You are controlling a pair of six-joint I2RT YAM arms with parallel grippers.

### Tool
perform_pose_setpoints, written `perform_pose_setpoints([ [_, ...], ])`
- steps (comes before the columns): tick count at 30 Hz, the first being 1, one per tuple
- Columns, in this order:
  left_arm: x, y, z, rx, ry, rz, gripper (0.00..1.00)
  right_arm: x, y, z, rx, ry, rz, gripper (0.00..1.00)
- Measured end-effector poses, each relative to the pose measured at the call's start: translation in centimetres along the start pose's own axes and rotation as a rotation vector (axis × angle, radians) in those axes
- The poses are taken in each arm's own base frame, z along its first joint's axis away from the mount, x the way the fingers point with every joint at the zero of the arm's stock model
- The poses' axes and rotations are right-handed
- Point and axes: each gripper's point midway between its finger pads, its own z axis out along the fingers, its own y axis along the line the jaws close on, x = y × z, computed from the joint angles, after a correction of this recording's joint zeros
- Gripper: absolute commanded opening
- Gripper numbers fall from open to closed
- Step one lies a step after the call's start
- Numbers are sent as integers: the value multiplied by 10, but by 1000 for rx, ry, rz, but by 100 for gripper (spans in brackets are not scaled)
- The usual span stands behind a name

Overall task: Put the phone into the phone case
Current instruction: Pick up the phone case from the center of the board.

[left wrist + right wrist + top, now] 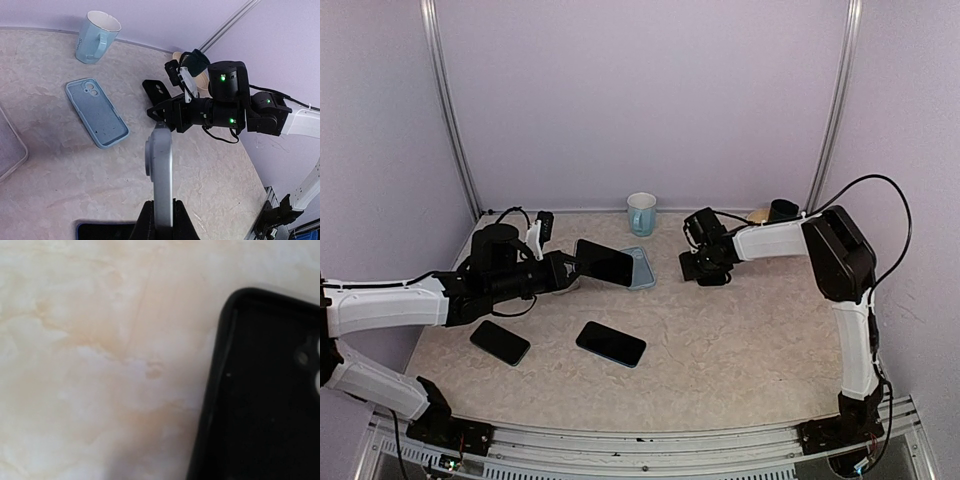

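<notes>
Phone (160, 165) clamped edge-on in tightly closed left gripper (161, 212), raised off the table (60, 170) at lower centre of the left wrist view. Light blue phone case (96, 112) flat, open side up, upper left, near mug (95, 37). Right gripper (165, 112) low beside black case (260, 390); about half open.

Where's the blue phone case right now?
In the top view the blue phone case lies back centre, just in front of the mug, partly hidden by the phone the left gripper holds.
</notes>
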Motion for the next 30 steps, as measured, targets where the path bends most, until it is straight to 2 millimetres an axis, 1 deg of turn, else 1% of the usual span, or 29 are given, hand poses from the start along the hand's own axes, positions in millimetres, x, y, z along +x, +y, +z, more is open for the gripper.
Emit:
perform_pose_setpoints([
  [3,0,0,0,1,-1,0,0,2,0,2,-3,6,-3,44],
  [9,-1,-1,0,2,-3,0,0,2,0,3,-11,7,-4,25],
  [11,-1,-1,0,3,-3,0,0,2,0,3,-16,8,-5,20],
  [16,-1,-1,0,3,-3,0,0,3,1,3,-25,2,-22,11],
  [20,0,-1,0,3,-1,0,0,9,2,-2,-53,-1,-45,0],
  [24,1,-1,2,7,4,-1,0,19,9,-11,-114,13,-97,0],
  [30,2,0,3,7,5,-1,0,37,13,-26,-173,39,-169,0],
])
